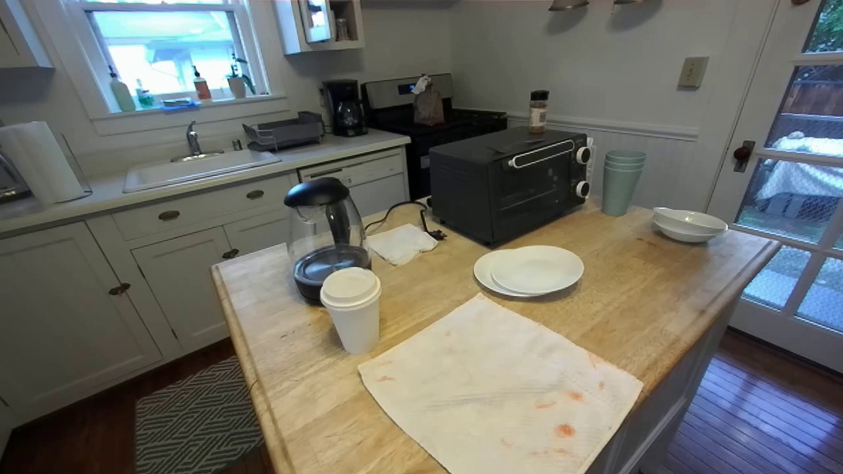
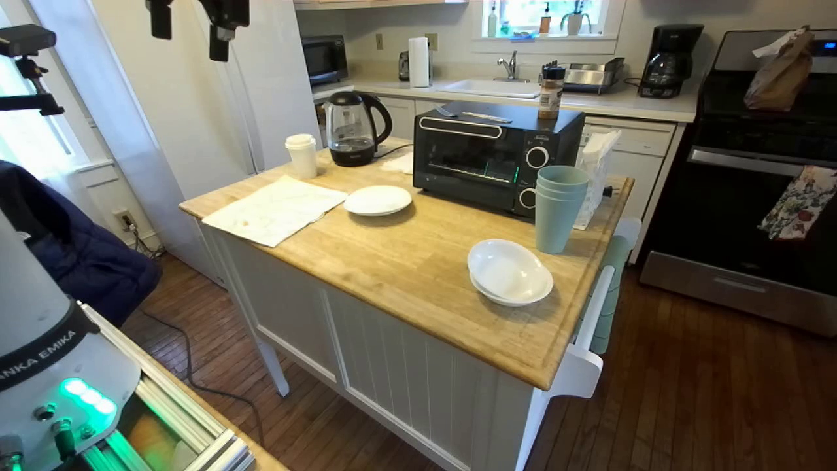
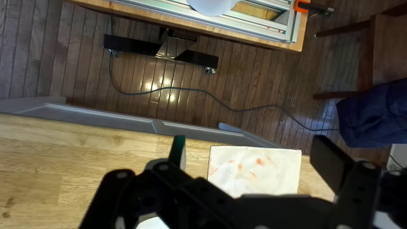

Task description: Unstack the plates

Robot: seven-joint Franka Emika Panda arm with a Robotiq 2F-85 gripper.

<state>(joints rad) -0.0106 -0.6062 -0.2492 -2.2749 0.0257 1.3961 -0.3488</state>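
Observation:
Two white plates lie stacked on the wooden island. In an exterior view the top plate (image 1: 539,270) sits off-centre on the lower plate (image 1: 484,275), whose rim shows at the left. The plate stack (image 2: 378,200) also shows in an exterior view, where the two plates are hard to tell apart. My gripper (image 2: 190,46) hangs high in the air, apart from the plates. In the wrist view my gripper (image 3: 249,138) is wide open with nothing between its fingers. A white rounded piece (image 3: 153,223), probably a plate, shows at the bottom there, mostly hidden by the gripper.
A stained cloth (image 1: 500,395) lies before the plates. A lidded white cup (image 1: 352,313), glass kettle (image 1: 329,243) and napkin (image 1: 402,243) stand to one side. A black toaster oven (image 1: 507,184) is behind. Green cups (image 1: 622,184) and white bowls (image 1: 689,225) are near the far end.

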